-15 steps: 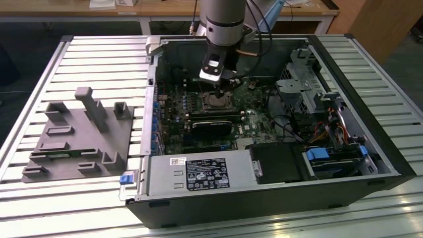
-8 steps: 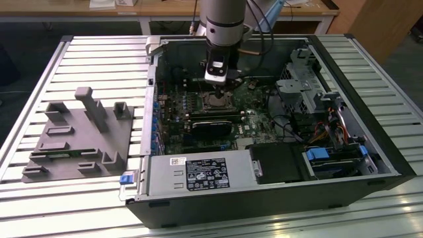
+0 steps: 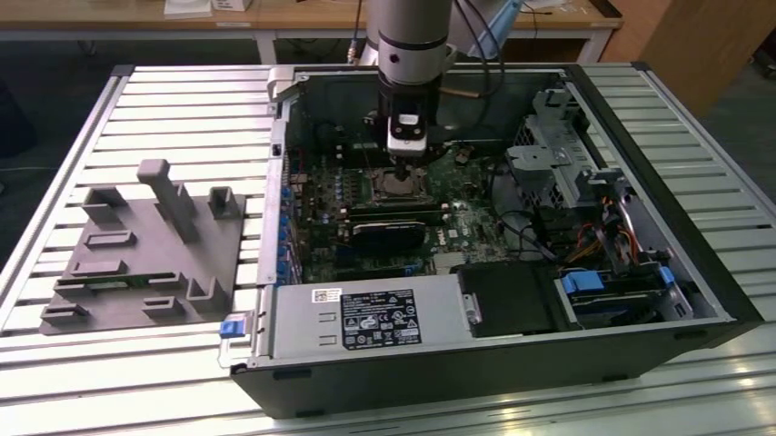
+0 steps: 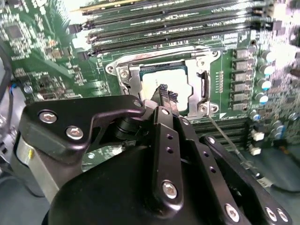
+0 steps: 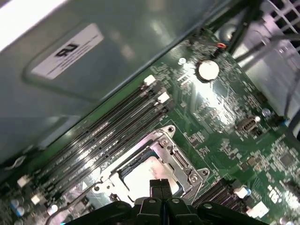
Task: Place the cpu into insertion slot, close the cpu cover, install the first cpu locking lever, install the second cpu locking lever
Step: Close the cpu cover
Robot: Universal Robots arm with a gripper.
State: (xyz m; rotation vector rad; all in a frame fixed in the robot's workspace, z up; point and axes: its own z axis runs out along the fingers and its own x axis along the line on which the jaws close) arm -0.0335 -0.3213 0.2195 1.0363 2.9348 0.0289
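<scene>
I see my gripper (image 3: 404, 167) at upper centre of the exterior view, inside the open computer case (image 3: 485, 386), fingers pressed together on nothing, tips just over the cpu (image 5: 143, 176), which sits in the insertion slot (image 3: 397, 185), cpu cover (image 5: 176, 155) lying flat around it

A grey moulded fixture (image 3: 144, 247) lies beside the open computer case (image 3: 485, 381).

The slatted metal desk (image 3: 134, 381) caught bright glare along its near edge, strongest toward the corner at the exterior view's left. Beyond its far edge stood a wooden-topped table (image 3: 303, 16) on white legs (image 3: 260, 45), over dark floor (image 3: 49, 68). A wooden cabinet (image 3: 697, 41) stood past the far corner at the exterior view's right.
</scene>
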